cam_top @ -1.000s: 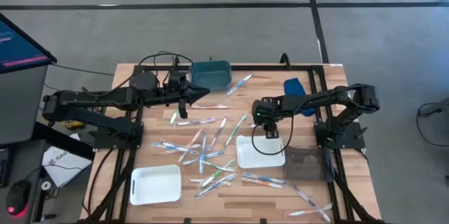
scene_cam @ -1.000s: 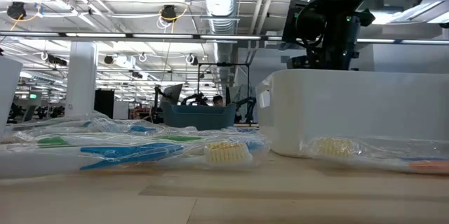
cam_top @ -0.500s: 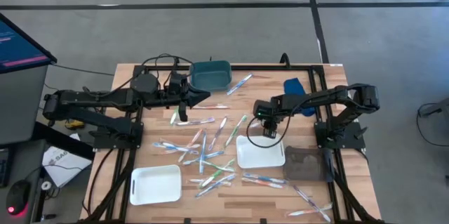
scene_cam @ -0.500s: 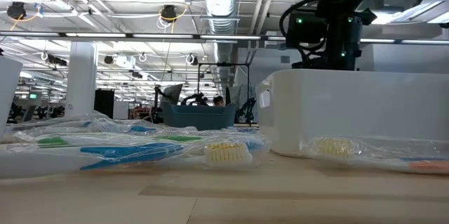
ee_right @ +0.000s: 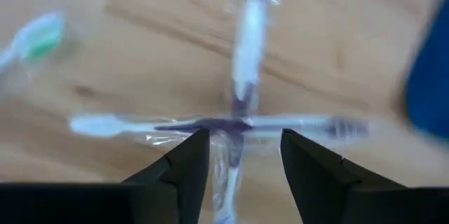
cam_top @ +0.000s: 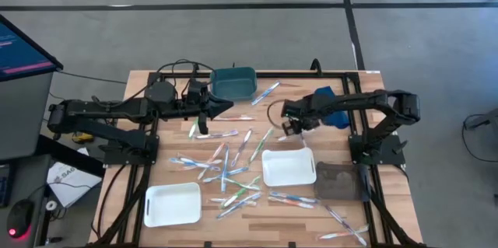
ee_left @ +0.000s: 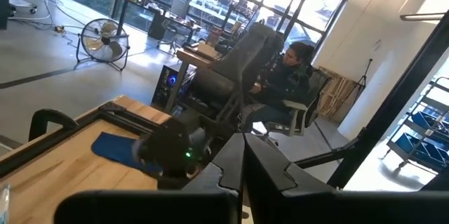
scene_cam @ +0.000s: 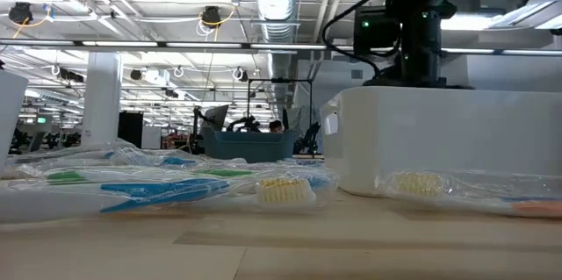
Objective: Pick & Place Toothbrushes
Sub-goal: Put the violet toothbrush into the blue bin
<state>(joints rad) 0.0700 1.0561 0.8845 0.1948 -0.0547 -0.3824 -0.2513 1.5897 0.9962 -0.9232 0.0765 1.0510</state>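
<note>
Several wrapped toothbrushes [cam_top: 226, 166] lie scattered on the wooden table, and more [cam_top: 342, 221] lie near the front right. My right gripper [cam_top: 291, 126] points down, open, just beyond the far edge of a white tray [cam_top: 288, 167]. In the right wrist view two crossed toothbrushes [ee_right: 242, 122] lie flat on the wood below its fingers [ee_right: 189, 161], apart from them. A green-headed one [ee_right: 31, 41] lies off to the side. My left gripper [cam_top: 224, 106] hangs level above the table, shut and holding nothing.
A teal bin [cam_top: 233, 82] stands at the far edge and a blue cloth [cam_top: 331, 96] beside the right arm. A second white tray [cam_top: 173, 204] sits front left, a dark see-through container [cam_top: 340, 182] right of the first tray. A person sits beyond the table [ee_left: 291, 69].
My right gripper has left its place above the white tray, gone toward the table's far edge and risen a little. It has rolled about its own axis while still pointing down.
</note>
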